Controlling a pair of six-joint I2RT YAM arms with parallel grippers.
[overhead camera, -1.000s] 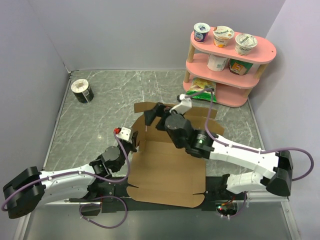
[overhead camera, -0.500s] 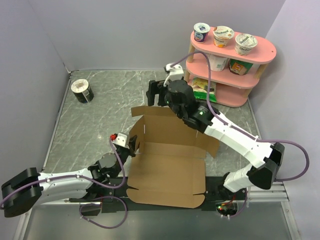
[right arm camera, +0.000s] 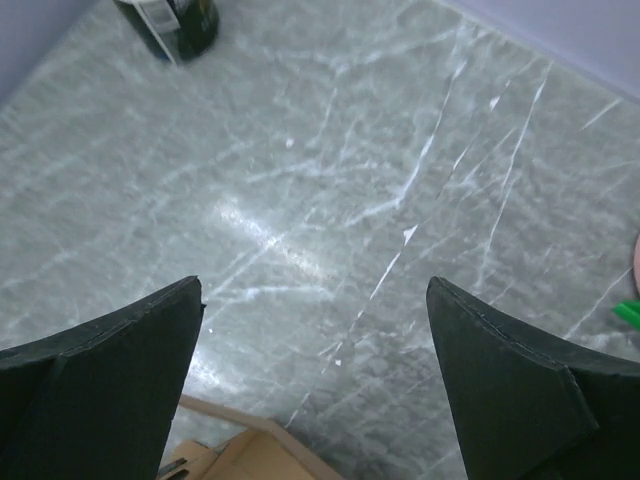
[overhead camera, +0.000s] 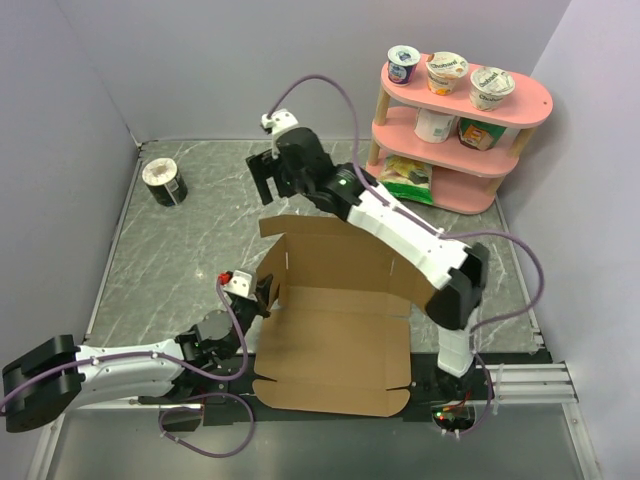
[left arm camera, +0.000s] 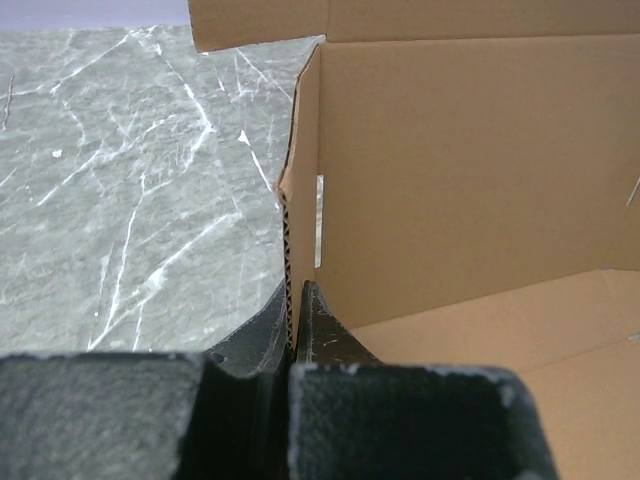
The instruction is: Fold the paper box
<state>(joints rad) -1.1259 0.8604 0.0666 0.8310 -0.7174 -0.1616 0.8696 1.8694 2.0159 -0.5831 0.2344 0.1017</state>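
The paper box (overhead camera: 340, 345) is plain brown cardboard lying in the middle of the table, its base flat and its back wall (overhead camera: 345, 260) raised. My left gripper (overhead camera: 267, 294) is at the box's left side, shut on the upright edge of the left side flap (left arm camera: 296, 230); the corrugated edge sits pinched between the two fingers (left arm camera: 320, 330). My right gripper (overhead camera: 265, 182) hovers open over bare table beyond the box's back left corner and holds nothing. In the right wrist view only a corner of the box (right arm camera: 240, 455) shows, below the open gripper (right arm camera: 312, 295).
A dark can (overhead camera: 164, 182) lies at the back left of the marble table (overhead camera: 190, 240). A pink three-tier shelf (overhead camera: 455, 140) with yogurt cups and small cartons stands at the back right, with a green packet (overhead camera: 405, 172) on the bottom tier. Grey walls enclose the table.
My right arm has swung back and left, past the back wall. The back wall now stands freer. The left gripper keeps its grip, shifted slightly.
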